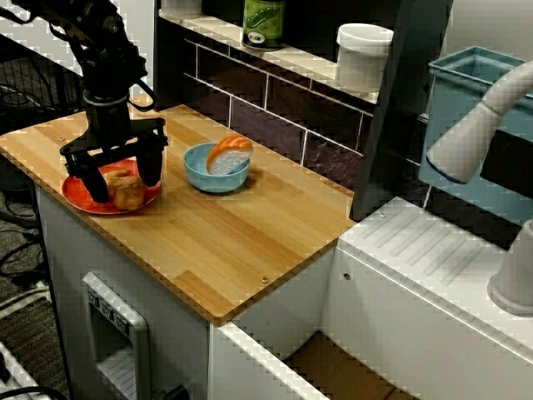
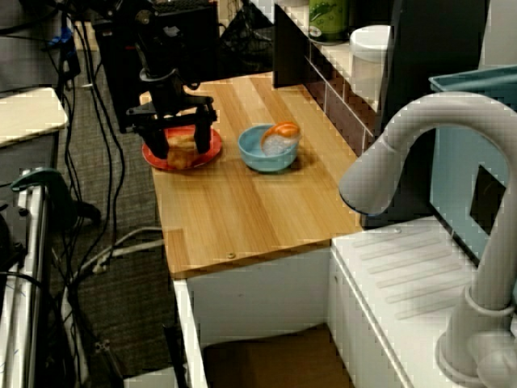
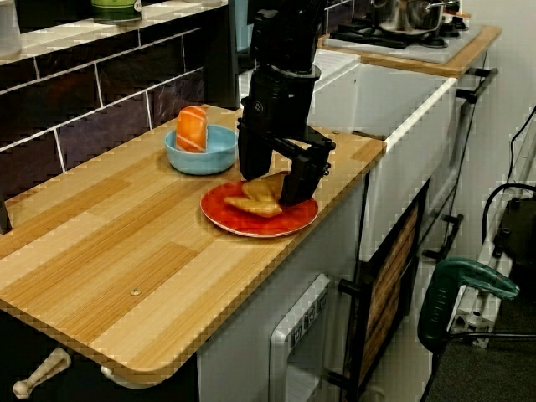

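Wooden counter (image 1: 241, 242) carries everything. The gripper (image 1: 125, 187) stands upright over the red plate (image 1: 82, 198), masking part of its rim. Its fingers are spread wide astride the pastry (image 1: 127, 195) — pad contact cannot be made out. The pastry is golden-brown, lumpy, and lies on the plate. Seen from the front, a blue bowl (image 1: 218, 180) sits at the plate's 2 o'clock, near but apart — a sushi piece (image 1: 230, 153) inside.

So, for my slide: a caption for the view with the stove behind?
Open black claw straddles a pastry on a red plate, blue bowl of sushi beside it, wooden counter.
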`<state>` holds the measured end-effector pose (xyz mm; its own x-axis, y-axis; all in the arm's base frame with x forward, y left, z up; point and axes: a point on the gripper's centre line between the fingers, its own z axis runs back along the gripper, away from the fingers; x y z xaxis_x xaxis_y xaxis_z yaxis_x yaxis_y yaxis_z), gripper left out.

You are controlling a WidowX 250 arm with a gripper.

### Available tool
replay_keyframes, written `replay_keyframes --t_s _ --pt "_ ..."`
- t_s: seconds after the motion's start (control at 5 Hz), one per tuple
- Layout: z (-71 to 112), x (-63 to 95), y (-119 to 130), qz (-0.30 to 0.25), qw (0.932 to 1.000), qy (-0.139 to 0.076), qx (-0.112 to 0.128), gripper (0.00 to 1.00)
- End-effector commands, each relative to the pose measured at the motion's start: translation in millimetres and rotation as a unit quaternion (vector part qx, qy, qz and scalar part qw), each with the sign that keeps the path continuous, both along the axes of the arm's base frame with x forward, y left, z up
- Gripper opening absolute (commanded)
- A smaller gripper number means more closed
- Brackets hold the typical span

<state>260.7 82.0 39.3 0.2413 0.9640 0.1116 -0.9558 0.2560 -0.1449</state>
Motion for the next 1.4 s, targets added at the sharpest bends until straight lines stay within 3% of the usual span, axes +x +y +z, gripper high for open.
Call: replay_keyframes --t_s 0.0,0.2,1.0,1.2 --pt "5.4 0.1 6.1 -0.002 1.0000 -0.007 -0.002 1.00" --pt "6.1 -0.2 6.7 -0.002 0.9999 -0.011 -0.004 0.00" --pt "7.8 -2.2 9.5 -0.004 0.9998 -0.018 -0.010 0.00" --pt "18.3 -2.6 10.8 -0.006 0.9995 -0.026 -0.014 0.00"
